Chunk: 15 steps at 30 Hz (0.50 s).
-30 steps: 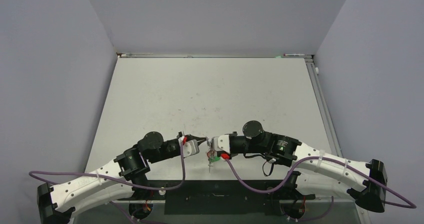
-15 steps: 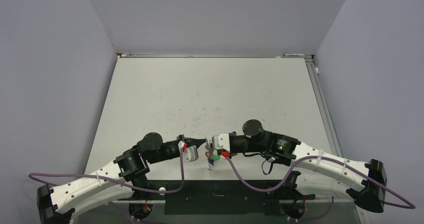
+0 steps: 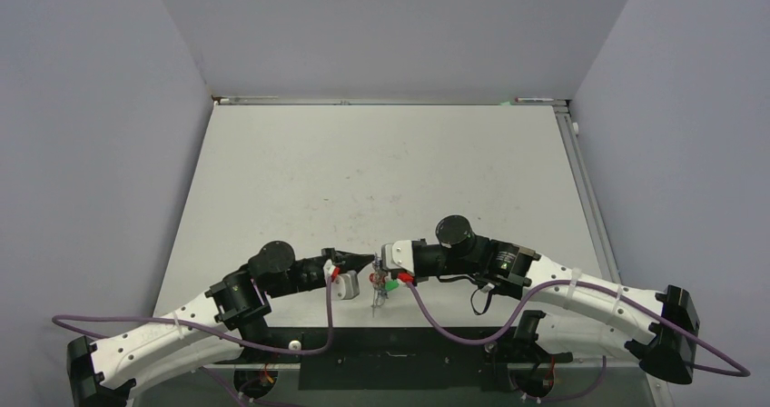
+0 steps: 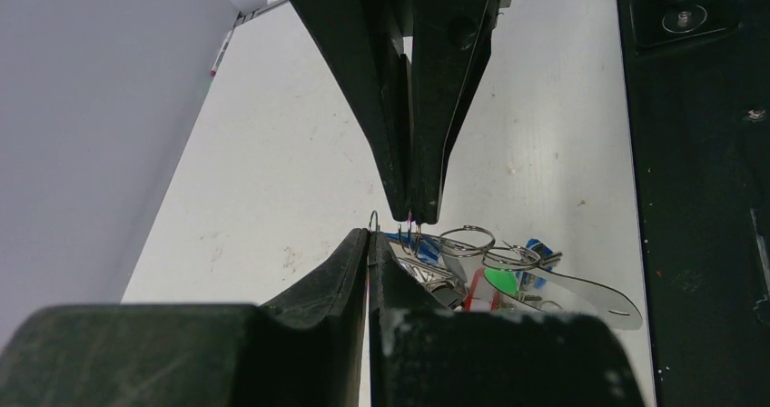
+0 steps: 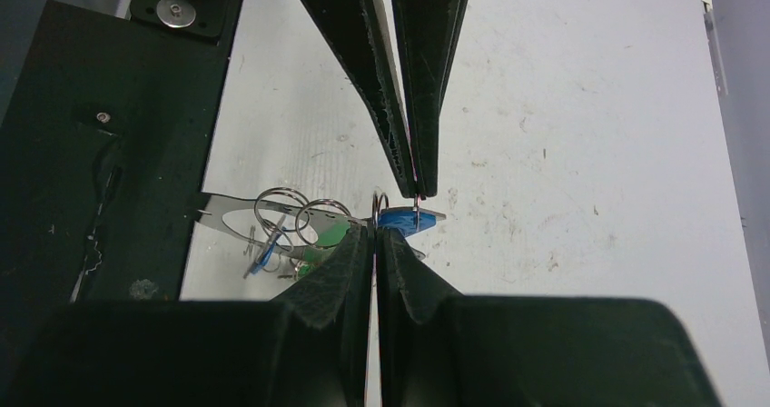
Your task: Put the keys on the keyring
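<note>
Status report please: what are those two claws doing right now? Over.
Both shut: left gripper, right gripper, tips meeting on the keyring. The keys bunched alongside. Nothing seen blocking.

left pincer and right pincer drew closer together.

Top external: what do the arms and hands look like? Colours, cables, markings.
The left arm and right arm have white link shells, black round joints and a purple cable looping along each. The left hand and right hand have black, tapering wedge fingers, with small red parts at the wrists.
</note>
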{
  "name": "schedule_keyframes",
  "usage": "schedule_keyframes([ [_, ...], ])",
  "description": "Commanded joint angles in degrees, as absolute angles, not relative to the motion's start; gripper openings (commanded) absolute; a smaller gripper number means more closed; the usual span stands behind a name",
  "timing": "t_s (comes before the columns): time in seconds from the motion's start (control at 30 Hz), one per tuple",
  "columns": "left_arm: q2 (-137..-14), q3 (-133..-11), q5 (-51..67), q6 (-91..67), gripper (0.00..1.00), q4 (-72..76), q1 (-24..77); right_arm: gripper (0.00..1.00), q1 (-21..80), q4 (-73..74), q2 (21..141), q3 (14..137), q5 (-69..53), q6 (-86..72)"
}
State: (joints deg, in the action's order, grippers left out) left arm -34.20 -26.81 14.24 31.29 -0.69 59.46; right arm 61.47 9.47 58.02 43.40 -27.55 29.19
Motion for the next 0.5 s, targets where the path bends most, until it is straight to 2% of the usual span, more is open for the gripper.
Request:
schedule_keyframes([
  [0.0,-34.10,-27.51,16.14,33.02,0.00,0.09,59.16,0.05,61.08,4.60,57.49,44.82,-29.40,28.88],
  [0.47,-32.88,-27.12,19.40,34.61,0.00,-2.15,59.24,0.05,60.92,4.48,56.64,44.34,-28.81,28.74],
])
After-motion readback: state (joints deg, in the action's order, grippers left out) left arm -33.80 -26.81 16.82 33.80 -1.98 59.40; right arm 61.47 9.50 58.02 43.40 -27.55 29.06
